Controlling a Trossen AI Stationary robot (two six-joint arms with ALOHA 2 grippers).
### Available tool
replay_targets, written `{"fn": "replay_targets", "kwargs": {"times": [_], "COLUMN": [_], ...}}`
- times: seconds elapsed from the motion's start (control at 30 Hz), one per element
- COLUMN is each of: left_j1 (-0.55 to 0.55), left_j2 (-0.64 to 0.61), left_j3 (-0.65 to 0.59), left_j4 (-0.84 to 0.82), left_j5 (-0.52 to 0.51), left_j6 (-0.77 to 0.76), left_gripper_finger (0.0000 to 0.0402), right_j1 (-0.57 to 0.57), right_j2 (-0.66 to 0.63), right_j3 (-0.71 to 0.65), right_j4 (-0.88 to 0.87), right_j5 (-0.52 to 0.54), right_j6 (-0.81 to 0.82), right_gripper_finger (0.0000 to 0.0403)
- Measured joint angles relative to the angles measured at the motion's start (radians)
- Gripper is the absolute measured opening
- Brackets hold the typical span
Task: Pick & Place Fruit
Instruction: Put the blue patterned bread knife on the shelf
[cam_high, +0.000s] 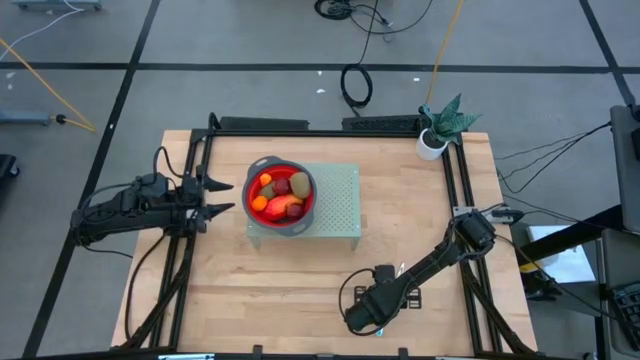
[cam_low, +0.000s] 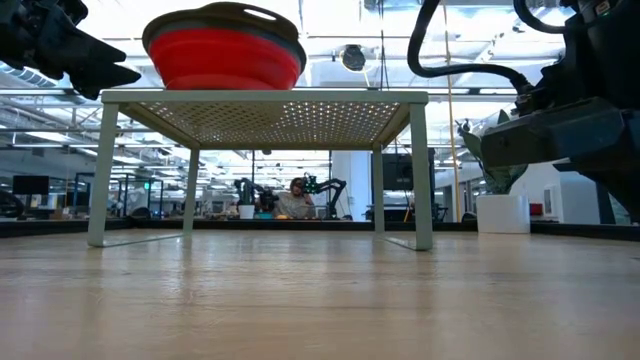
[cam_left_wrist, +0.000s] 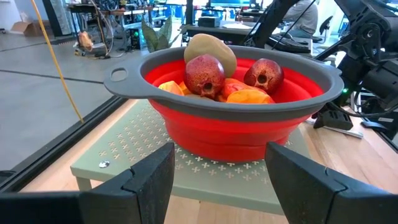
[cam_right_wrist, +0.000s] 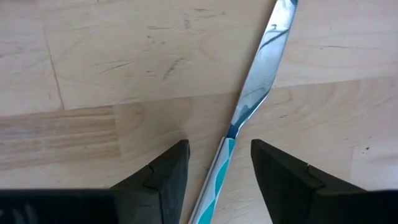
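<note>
I am holding my left claw (cam_high: 222, 196) open and empty, level with the red collapsible bowl (cam_high: 282, 196) and just short of its grey rim, the two fingers (cam_left_wrist: 146, 180) spread and pointing toward the bowl's wall without touching it. The bowl is sitting straight ahead of that claw on a pale green perforated stand (cam_high: 338, 205), which is resting on the wooden tabletop (cam_high: 300, 290). The fruit (cam_high: 280, 195) is lying heaped inside the bowl: two dark red pomegranates (cam_left_wrist: 204, 74), an olive-brown oval piece (cam_left_wrist: 211, 48) behind them, and orange pieces (cam_left_wrist: 251, 96) in front.

I am lowering nothing with my right claw (cam_high: 362, 317), which is hanging open over the near part of the tabletop, well apart from the stand. Directly beneath it, between its spread fingers (cam_right_wrist: 161, 174), a table knife (cam_right_wrist: 249, 102) with a silver blade and a blue patterned handle is lying flat on the wood, blade pointing away from the claw. A small potted plant (cam_high: 440, 125) is standing at the far corner.
</note>
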Motion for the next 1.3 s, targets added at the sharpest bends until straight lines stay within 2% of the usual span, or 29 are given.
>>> {"fn": "replay_targets", "kwargs": {"times": [0.4, 0.57, 0.73, 0.87, 1.03, 1.3], "left_j1": [0.000, 0.000, 0.000, 0.000, 0.000, 0.000], "left_j2": [0.000, 0.000, 0.000, 0.000, 0.000, 0.000], "left_j3": [0.000, 0.000, 0.000, 0.000, 0.000, 0.000], "left_j4": [-0.001, -0.002, -0.002, -0.003, -0.003, -0.002], "left_j5": [0.000, 0.000, 0.000, 0.000, 0.000, 0.000], "left_j6": [-0.005, -0.009, -0.009, -0.009, -0.010, -0.016], "left_gripper_finger": [0.0251, 0.0251, 0.0251, 0.0251, 0.0251, 0.0251], "right_j1": [-0.001, 0.027, 0.054, 0.058, 0.058, 0.056], "right_j2": [-0.001, -0.001, -0.001, -0.001, -0.004, -0.010], "right_j3": [0.001, 0.024, 0.041, 0.042, 0.013, -0.078], "right_j4": [-0.007, 0.056, 0.131, 0.127, 0.140, 0.258], "right_j5": [-0.047, -0.075, -0.079, -0.077, -0.078, -0.075], "right_j6": [0.064, 0.153, 0.161, 0.166, 0.169, 0.176], "right_gripper_finger": [0.0171, 0.0171, 0.0171, 0.0171, 0.0171, 0.0171]}}
